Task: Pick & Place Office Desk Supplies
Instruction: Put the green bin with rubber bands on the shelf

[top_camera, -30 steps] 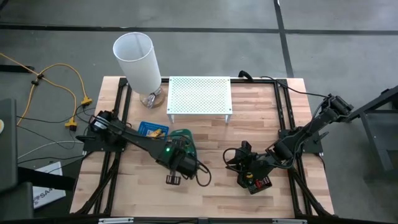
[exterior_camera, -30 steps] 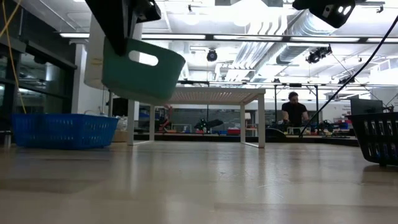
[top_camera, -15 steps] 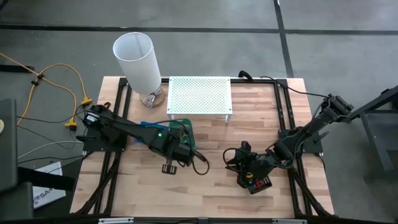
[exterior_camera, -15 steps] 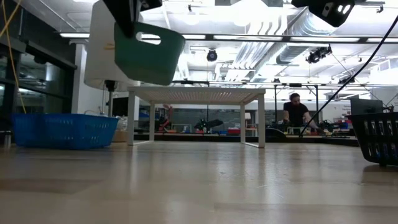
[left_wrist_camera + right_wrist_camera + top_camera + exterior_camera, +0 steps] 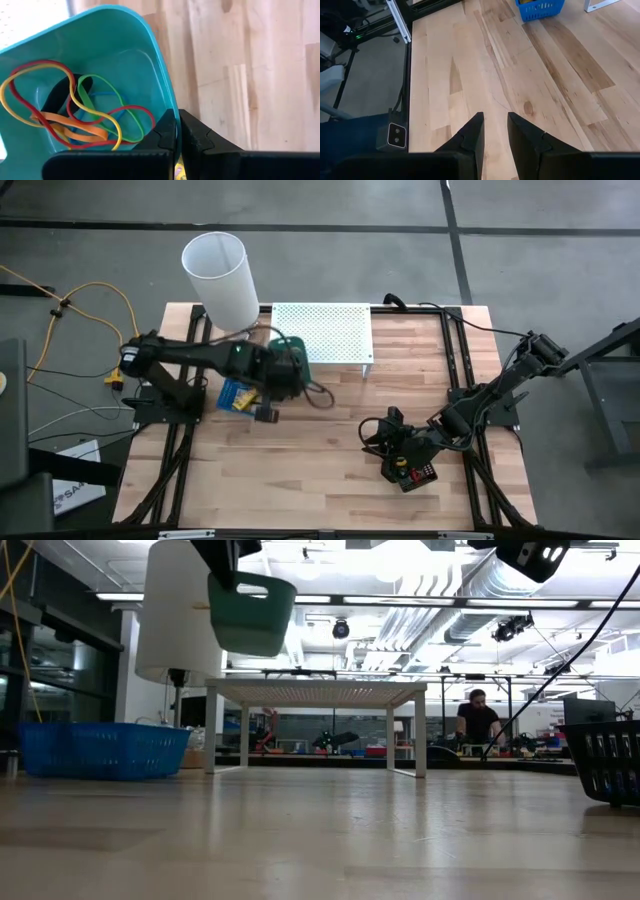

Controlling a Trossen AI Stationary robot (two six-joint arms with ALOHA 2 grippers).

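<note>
Left gripper (image 5: 177, 131), fingers pinching the green tray (image 5: 100, 65) rim, is carrying it and its rings (image 5: 75, 112) from mid-worktop toward the shelf (image 5: 322, 332). Delivery nearing. Right gripper (image 5: 495, 131) is waiting, fingers part-open, empty.

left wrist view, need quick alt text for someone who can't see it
The left gripper is shut on the rim of a teal tray, holding it above the wooden table. Inside the tray lie tangled rubber bands in red, yellow, orange, green and blue.
</note>
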